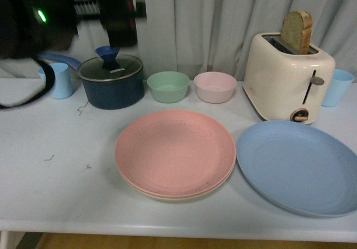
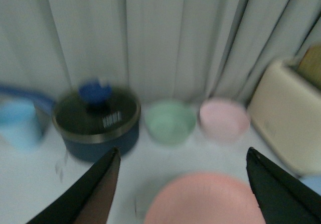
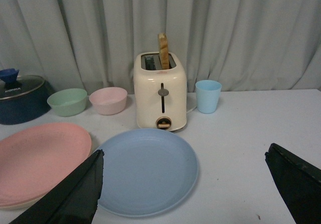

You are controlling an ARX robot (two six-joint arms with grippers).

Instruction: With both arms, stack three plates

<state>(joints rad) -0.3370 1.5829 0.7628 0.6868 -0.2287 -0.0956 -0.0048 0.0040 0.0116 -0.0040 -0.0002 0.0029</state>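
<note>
Atop beige plate (image 1: 173, 197), pink plate (image 1: 175, 152) (blue (image 1: 301, 168) beside).

Bulky and black, the left arm (image 1: 33, 20) was blurred, a green light (image 1: 41, 15) glowing on it, a black cable (image 1: 48, 80) looping below. The left fingers (image 2: 95, 194) showed as black wedges; the right fingers (image 3: 70, 196) looked the same.
</note>
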